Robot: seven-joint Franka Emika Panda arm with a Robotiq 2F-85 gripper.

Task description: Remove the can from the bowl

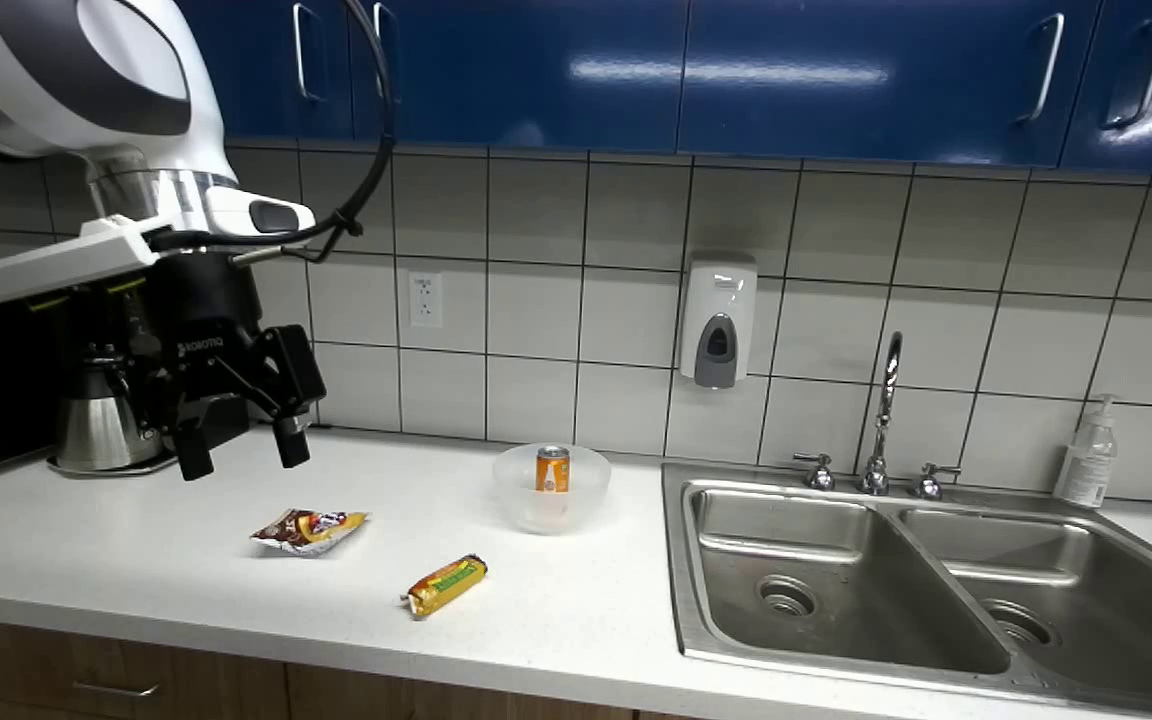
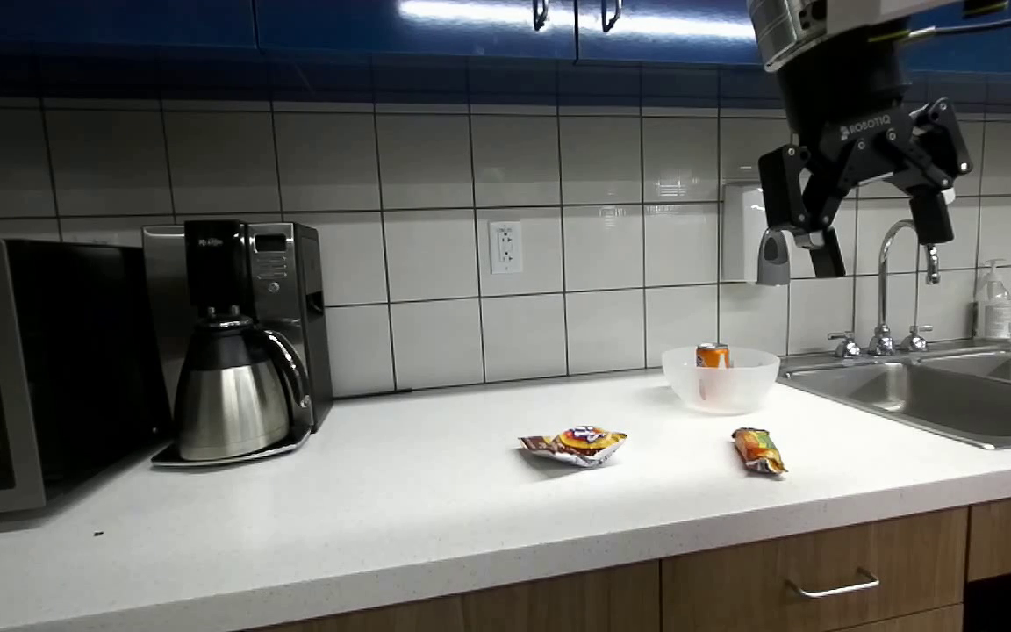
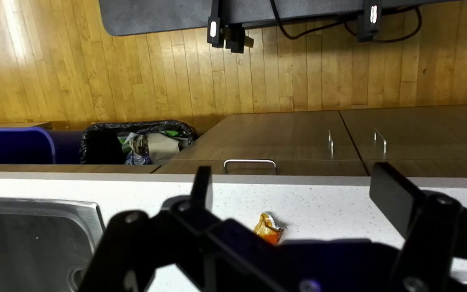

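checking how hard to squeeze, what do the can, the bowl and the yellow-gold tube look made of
The can looks like metal: printed orange side, silvery top. The bowl seems frosted plastic, though glass is possible: milky white, the can showing faintly through its wall. The yellow-gold tube appears wrapped in shiny plastic or foil film, judging by its glints and pinched end.

Near the back edge of the smooth, finely speckled counter [image 1: 171, 535], the bowl [image 2: 747, 384] looks like frosted plastic, the can [image 1: 553, 472] in it like metal. Toward the front edge lies a tube [image 1: 446, 586] wrapped in shiny, creased film; beneath that edge, the drawer front [image 2: 751, 562] shows matt wood grain. The sink [image 1: 685, 570] is satin steel, the tap [image 1: 875, 476] polished chrome, the gripper [image 2: 882, 246] mostly matt.
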